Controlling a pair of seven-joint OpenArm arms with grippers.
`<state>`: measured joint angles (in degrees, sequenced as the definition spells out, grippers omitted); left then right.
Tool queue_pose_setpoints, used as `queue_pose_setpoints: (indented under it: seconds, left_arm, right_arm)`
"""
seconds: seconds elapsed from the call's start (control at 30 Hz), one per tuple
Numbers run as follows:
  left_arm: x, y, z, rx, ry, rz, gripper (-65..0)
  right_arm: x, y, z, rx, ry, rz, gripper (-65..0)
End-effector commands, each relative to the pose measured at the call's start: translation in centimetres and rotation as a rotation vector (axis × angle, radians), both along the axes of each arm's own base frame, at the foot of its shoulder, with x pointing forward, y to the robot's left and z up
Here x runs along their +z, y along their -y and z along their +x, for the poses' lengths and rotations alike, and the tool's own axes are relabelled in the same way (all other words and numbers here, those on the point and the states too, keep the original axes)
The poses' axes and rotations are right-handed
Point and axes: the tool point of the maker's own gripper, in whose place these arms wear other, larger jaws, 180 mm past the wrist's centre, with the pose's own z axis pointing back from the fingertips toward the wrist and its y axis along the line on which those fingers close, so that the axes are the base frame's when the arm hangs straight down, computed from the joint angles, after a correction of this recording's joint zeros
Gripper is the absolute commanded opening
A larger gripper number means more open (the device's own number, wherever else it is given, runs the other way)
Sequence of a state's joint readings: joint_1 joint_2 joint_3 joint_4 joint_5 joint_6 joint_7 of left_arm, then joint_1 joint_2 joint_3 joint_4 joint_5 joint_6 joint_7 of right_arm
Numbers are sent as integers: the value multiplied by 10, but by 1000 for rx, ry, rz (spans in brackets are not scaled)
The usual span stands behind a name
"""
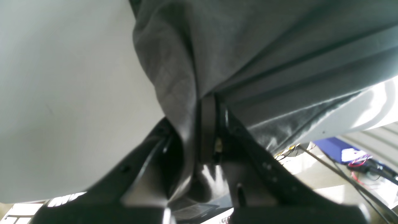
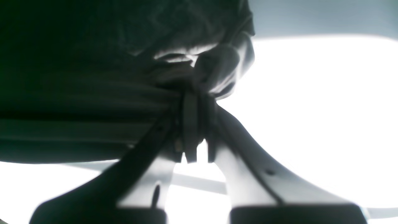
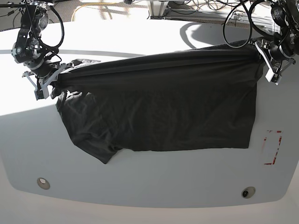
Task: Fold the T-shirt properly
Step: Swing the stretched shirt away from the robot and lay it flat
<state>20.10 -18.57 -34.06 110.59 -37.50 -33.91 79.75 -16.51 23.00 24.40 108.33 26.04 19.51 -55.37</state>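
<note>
The dark charcoal T-shirt is stretched between my two grippers, its top edge lifted taut and the rest draped down onto the white table. My left gripper, at the base view's right, is shut on the shirt's upper corner; in the left wrist view the fingers pinch bunched grey cloth. My right gripper, at the base view's left, is shut on the other upper corner; in the right wrist view its fingers clamp a gathered wad of dark cloth. No pale printed mark shows.
A red-outlined rectangle is marked on the table near its right edge. Two small round holes sit near the front edge. Cables and equipment lie beyond the table's far edge.
</note>
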Motion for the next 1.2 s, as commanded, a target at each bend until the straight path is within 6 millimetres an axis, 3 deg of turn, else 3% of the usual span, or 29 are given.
queue_pose_setpoints:
  seconds: [0.0, 0.27, 0.7, 0.8, 0.87, 1.03, 1.17]
  left_arm:
    - [7, -19, -4, -1, -14, 77, -650]
    - [6, -27, -12, -9, -44, 104, -650]
    - [7, -29, -13, -18, -52, 116, -650]
    - [10, -33, -11, -26, -53, 132, -615]
    - [11, -34, -11, -28, -53, 137, -553]
    - [12, -35, -9, -29, -48, 141, -372]
    - [16, -36, -4, -35, -34, 145, -286]
  right_arm:
    - [-1, 7, -10, -21, -6, -27, -644]
    - [-29, -7, -45, -43, -98, 24, -640]
    - [-42, -15, -61, -58, -141, 52, -636]
    - [-46, -14, -66, -60, -174, 51, -629]
    - [-48, -16, -70, -64, -197, 55, -582]
    - [-44, -25, -72, -69, -192, 69, -373]
    - [-34, -25, -74, -79, -167, 67, -239]
